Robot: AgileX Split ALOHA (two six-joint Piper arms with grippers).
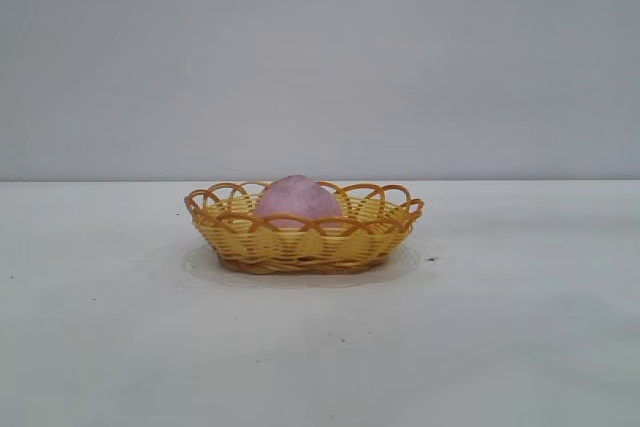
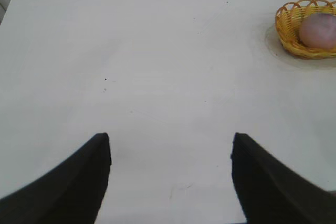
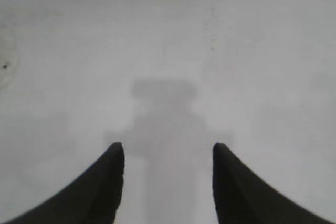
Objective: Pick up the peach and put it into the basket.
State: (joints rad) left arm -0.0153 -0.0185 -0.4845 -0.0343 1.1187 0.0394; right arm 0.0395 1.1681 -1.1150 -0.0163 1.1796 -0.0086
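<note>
The table point(image 1: 520, 347) is white and carries the basket point(image 1: 303, 245) near its middle. The peach point(image 1: 297, 200) sits inside the basket, its top above the rim. The left gripper point(image 2: 170, 145) hangs over bare table, well apart from the basket, jaws spread wide and empty. The right gripper point(image 3: 168, 153) hangs over bare table, jaws moderately apart, holding nothing.

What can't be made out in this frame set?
- Peach: its lower half, hidden by the basket wall in the exterior view.
- Basket: cut off by the picture's edge in the left wrist view.
- Both arms: outside the exterior view.
- Left gripper and right gripper: only the open jaws' tips show, over bare table.
- Peach and basket: absent from the right wrist view.
</note>
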